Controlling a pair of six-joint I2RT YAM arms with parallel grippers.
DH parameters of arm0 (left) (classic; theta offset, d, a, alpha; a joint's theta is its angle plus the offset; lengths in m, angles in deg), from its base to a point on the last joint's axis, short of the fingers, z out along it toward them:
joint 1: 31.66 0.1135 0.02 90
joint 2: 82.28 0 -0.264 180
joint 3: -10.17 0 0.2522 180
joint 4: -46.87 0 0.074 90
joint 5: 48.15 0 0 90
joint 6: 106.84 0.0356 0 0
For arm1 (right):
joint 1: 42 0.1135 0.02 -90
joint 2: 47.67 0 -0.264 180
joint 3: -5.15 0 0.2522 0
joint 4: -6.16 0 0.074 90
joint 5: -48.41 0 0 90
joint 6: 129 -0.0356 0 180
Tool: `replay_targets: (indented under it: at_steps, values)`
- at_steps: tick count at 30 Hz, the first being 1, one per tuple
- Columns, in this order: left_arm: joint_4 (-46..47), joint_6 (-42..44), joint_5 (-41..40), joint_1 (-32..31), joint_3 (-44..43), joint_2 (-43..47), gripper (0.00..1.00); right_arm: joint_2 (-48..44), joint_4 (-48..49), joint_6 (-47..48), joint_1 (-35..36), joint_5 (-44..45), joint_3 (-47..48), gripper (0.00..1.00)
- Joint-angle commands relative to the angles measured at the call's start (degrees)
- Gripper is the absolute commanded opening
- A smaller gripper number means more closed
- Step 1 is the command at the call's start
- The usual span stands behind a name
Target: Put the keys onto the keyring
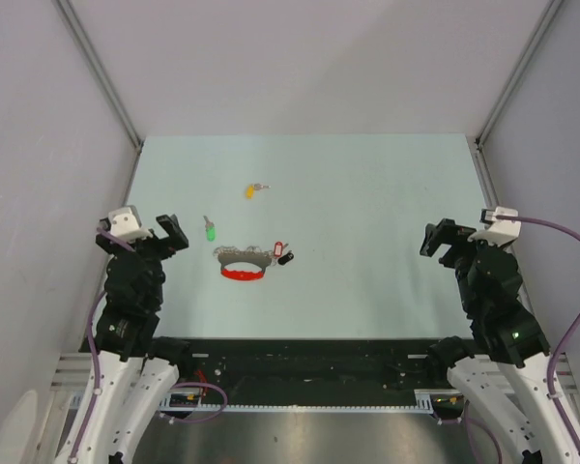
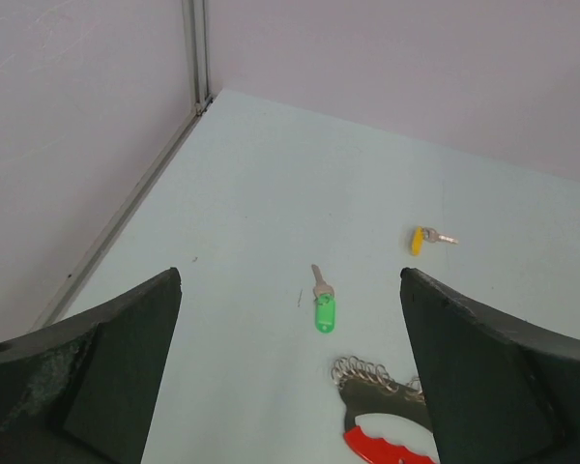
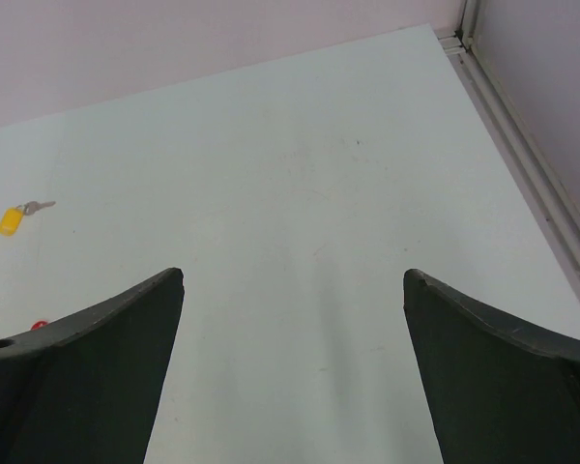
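Keyring (image 1: pixel 244 264) on counter (image 1: pixel 367 193), tags (image 1: pixel 281 253) attached | green key (image 1: pixel 210 231) near, yellow key (image 1: pixel 252 189) farther | left hand (image 2: pixel 290 275) wide | right hand (image 3: pixel 293 275) wide

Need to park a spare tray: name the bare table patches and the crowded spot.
Bare: right half, between the keyring and the right gripper; the far strip beyond the yellow key. Crowded: left-centre, around green key and keyring, by the left gripper.
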Motion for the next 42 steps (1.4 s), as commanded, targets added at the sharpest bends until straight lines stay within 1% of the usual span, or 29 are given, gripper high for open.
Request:
replay_targets:
  at_steps: [1, 5, 8, 12, 13, 15, 16, 19, 24, 25, 26, 27, 28, 30, 32, 34, 40, 42]
  values:
    - [1.96, 0.78, -2.53, 0.73, -0.08, -1.48, 1.0, -1.56, 2.32, 1.53, 2.05, 2.7, -0.74, 0.99]
    - [1.43, 0.52, -2.27, 0.73, -0.51, -4.02, 1.0, -2.96, 3.46, 1.7, 3.2, 2.79, -2.14, 1.0]
    - [0.64, -0.1, 0.62, 0.73, -1.31, -7.88, 0.99, -4.11, 4.51, 2.05, 3.64, 2.0, -3.2, 1.0]
    - [-2.17, -2.55, 4.14, 0.73, -4.02, -17.1, 1.0, -6.04, 5.57, 2.58, 3.73, 0.25, -4.52, 1.0]
    - [-3.13, -3.0, 4.5, 0.73, -6.03, -21.91, 1.0, -6.39, 5.75, 2.84, 3.91, -0.63, -4.69, 1.0]
    - [-6.2, -4.57, 4.59, 0.73, -8.24, -26.16, 1.0, -7.18, 6.01, 3.2, 4.35, -0.64, -5.05, 1.0]
    - [-7.18, -5.11, 5.11, 0.73, -10.25, -30.27, 1.0, -7.54, 6.19, 3.2, 4.52, -0.46, -5.22, 1.0]
    - [-7.89, -7.48, 7.13, 0.73, -12.99, -35.3, 1.0, -8.24, 6.98, 3.28, 4.7, -1.25, -5.66, 1.0]
    - [-6.57, -13.45, 9.86, 0.65, -16.68, -48.13, 0.98, -9.03, 7.42, 3.46, 4.88, -3.1, -6.01, 1.0]
    - [-6.4, -13.98, 10.91, 0.65, -18.34, -50.59, 0.93, -9.38, 7.42, 3.55, 5.05, -2.84, -6.01, 1.0]
    - [-6.74, -14.6, 10.66, 0.65, -19.32, -52.53, 0.91, -9.47, 7.42, 3.55, 5.31, -2.75, -6.1, 1.0]
    - [-7.01, -16.43, 9.96, 0.65, -20.28, -56.72, 0.85, -9.56, 7.42, 3.72, 5.31, -2.75, -6.19, 1.0]
    - [-7.44, -17.32, 9.0, 0.65, -21.68, -58.68, 0.8, -9.65, 7.51, 3.81, 5.58, -2.66, -6.28, 1.0]
    - [-7.1, -18.9, 6.79, 0.73, -22.4, -63.76, 0.76, -10.0, 7.51, 3.99, 5.58, -2.66, -6.28, 1.0]
    - [-6.49, -19.43, 4.61, 0.73, -23.28, -66.51, 0.73, -10.26, 7.77, 4.08, 5.67, -2.92, -6.45, 1.0]
    - [-6.05, -20.49, 3.37, 0.91, -23.89, -69.14, 0.66, -10.35, 7.86, 4.25, 5.75, -3.36, -6.54, 1.0]
    - [-3.41, -22.42, 6.52, 4.42, -25.03, -74.51, 0.56, -10.35, 8.12, 4.52, 5.84, -4.15, -6.89, 1.0]
    - [-3.41, -22.43, 7.23, 5.21, -25.91, -77.15, 0.55, -10.27, 8.3, 4.69, 5.75, -4.24, -6.89, 1.0]
